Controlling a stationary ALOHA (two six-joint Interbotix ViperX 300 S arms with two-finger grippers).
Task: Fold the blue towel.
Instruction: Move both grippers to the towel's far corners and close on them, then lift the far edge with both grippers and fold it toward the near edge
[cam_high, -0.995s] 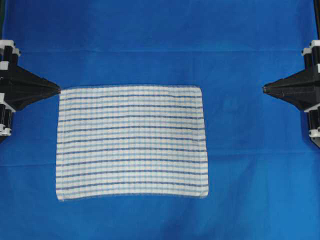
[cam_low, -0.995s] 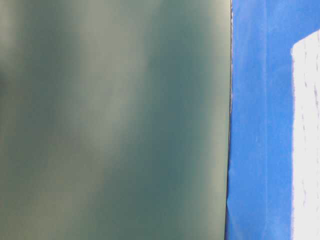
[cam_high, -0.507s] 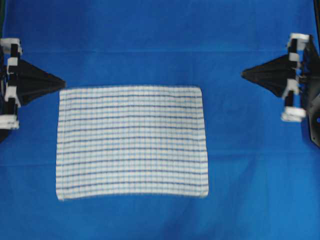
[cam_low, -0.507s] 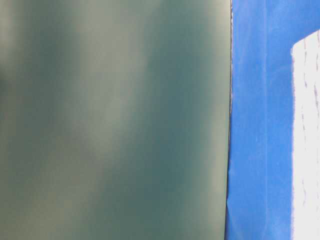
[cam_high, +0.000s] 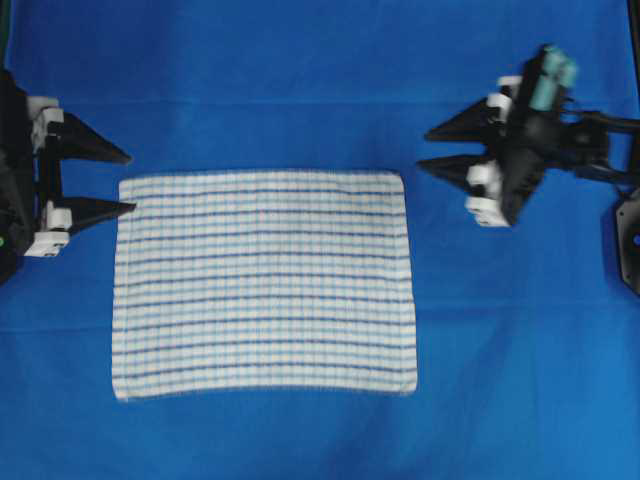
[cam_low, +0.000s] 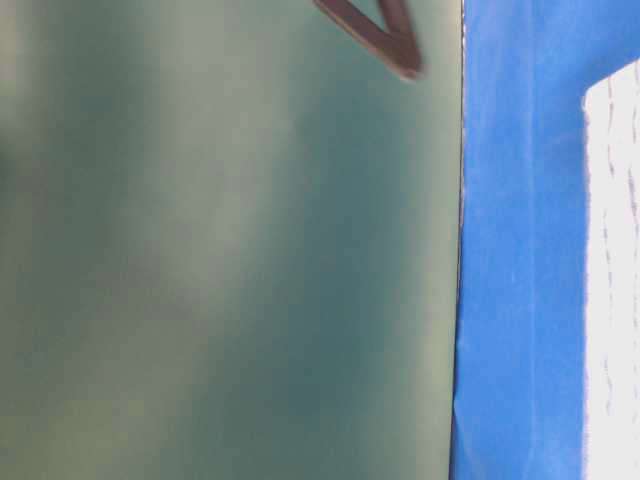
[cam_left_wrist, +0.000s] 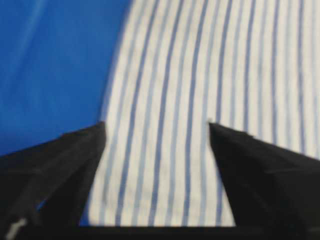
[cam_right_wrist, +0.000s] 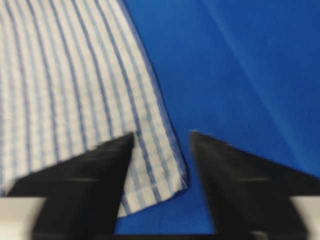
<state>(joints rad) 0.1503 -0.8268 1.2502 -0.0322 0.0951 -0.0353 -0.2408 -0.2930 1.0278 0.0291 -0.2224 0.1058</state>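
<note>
Bright-blue cloth (cam_high: 300, 80) covers the table; overhead, the blue-striped white towel (cam_high: 264, 285) lies flat at its middle. Left tool (cam_high: 128, 182) gapes wide just beside the towel's upper-left corner, empty; right tool (cam_high: 425, 150) — also wide open, holding nothing — sits near the upper-right corner. Table-level view: mostly a blurred green surface (towel at right edge). Each wrist view frames a towel corner between spread fingers.
</note>
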